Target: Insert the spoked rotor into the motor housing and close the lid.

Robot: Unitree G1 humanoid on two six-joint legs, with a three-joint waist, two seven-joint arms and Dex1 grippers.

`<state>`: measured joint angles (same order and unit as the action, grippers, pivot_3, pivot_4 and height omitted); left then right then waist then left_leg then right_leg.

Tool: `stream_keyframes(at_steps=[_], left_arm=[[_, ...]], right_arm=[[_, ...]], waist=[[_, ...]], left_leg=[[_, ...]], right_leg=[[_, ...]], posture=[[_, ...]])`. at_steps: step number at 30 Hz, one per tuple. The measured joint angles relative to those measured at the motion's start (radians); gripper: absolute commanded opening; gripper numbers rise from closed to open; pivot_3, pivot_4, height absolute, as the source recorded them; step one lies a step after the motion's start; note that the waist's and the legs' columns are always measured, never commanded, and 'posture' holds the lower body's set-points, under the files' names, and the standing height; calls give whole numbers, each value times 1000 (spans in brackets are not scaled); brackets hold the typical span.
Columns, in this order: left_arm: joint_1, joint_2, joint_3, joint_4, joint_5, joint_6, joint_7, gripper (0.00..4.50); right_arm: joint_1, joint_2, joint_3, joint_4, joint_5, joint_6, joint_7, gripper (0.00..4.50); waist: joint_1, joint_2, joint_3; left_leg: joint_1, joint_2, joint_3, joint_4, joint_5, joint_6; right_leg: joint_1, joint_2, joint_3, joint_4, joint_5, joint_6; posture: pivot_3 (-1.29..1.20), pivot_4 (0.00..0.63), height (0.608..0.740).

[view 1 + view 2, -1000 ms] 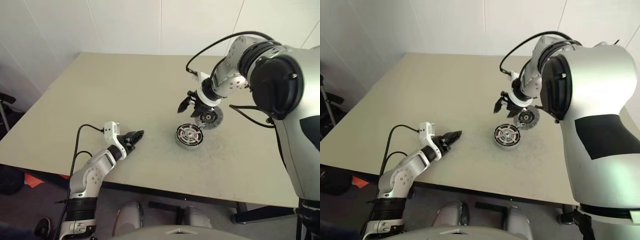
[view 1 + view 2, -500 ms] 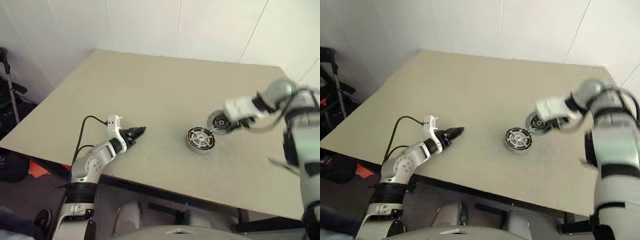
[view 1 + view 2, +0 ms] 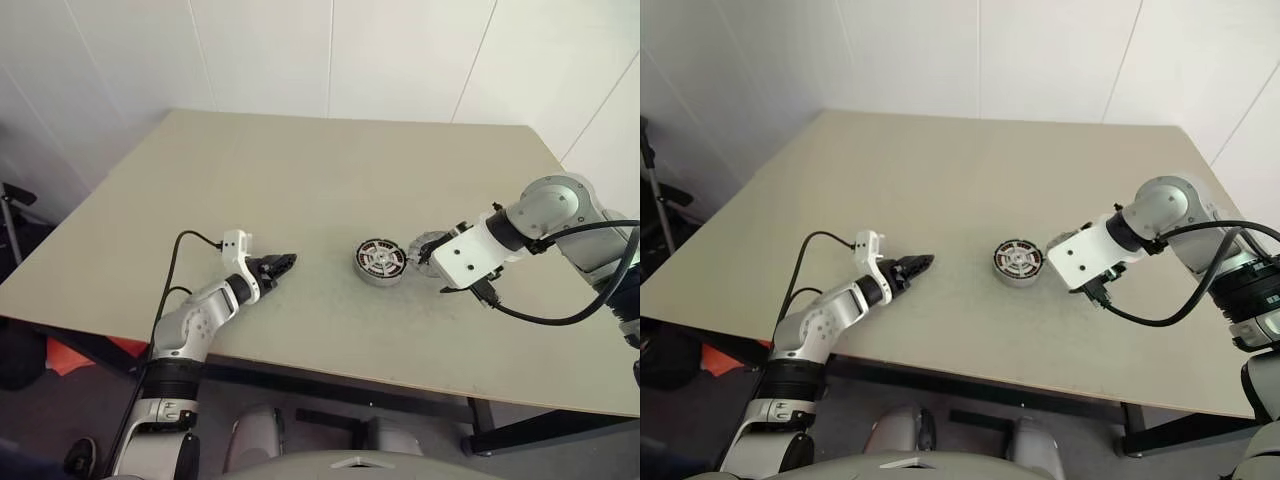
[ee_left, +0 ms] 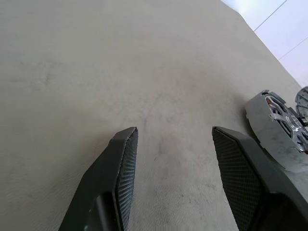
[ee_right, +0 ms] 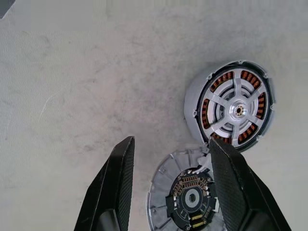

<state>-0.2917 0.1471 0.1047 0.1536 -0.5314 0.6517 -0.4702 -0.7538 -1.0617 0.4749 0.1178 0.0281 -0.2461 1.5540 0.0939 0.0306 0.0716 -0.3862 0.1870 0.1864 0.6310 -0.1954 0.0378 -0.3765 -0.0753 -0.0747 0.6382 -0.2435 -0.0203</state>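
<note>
The right hand [image 5: 168, 168] hangs low over the counter [image 3: 300, 180] with its fingers spread, pinching nothing. The lid [image 5: 185, 192] lies flat just under and between its fingertips, one finger crossing the lid's edge. Just past that fingertip sits the motor housing [image 5: 233, 106], the spoked rotor [image 5: 237, 109] already seated inside over the copper windings. The left hand [image 4: 173, 149] is spread too and empty, close above bare counter, well apart from the housing, which lies ahead of it and off to its right.
</note>
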Motion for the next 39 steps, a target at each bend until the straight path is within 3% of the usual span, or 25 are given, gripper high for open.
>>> stream_keyframes(at_steps=[4, 13, 29, 32, 37, 39], left_arm=[[3, 2, 4, 0, 3, 2, 6, 2603], [6, -2, 6, -8, 5, 9, 18, 2603], [-14, -4, 2, -8, 6, 15, 19, 2603], [-28, 1, -1, -8, 5, 22, 13, 2603], [-60, 31, -20, -13, 17, 22, -6, 2603], [-67, 58, -61, -37, 49, 20, -15, 2603]], right_arm=[[-8, 57, -12, -56, 13, 78, -4, 2756], [-66, 185, -24, 34, -127, 165, -127, 2756], [-50, 191, -111, 90, -208, 237, -260, 2756], [-39, 191, -137, 94, -211, 270, -303, 2157], [-51, 183, -196, 200, -263, 313, -452, 504], [-41, 158, -222, 234, -281, 330, -505, 504]], waist=[[-2, -3, 2], [-1, -4, 2], [3, -4, 2], [3, -5, 3], [4, -5, 3], [6, -5, 3]], left_leg=[[11, 0, 0, -1, 0, 0], [11, -2, 0, -1, 0, 0], [10, -4, 0, -10, 1, -3], [10, -5, 0, -14, 3, -4], [10, -6, 0, -18, 4, -6], [9, -6, 0, -19, 4, -6]], right_leg=[[10, 0, 0, -2, -1, 1], [9, 0, 2, -2, -1, 1], [6, 0, 3, -1, 3, -6], [5, 0, 3, -1, 3, -6], [3, 0, 3, -1, 3, -6], [3, 0, 3, -1, 3, -6]], posture=[[0, 0, 740], [0, 0, 740], [0, 0, 740], [0, 0, 740], [0, 0, 740], [0, 0, 740]])
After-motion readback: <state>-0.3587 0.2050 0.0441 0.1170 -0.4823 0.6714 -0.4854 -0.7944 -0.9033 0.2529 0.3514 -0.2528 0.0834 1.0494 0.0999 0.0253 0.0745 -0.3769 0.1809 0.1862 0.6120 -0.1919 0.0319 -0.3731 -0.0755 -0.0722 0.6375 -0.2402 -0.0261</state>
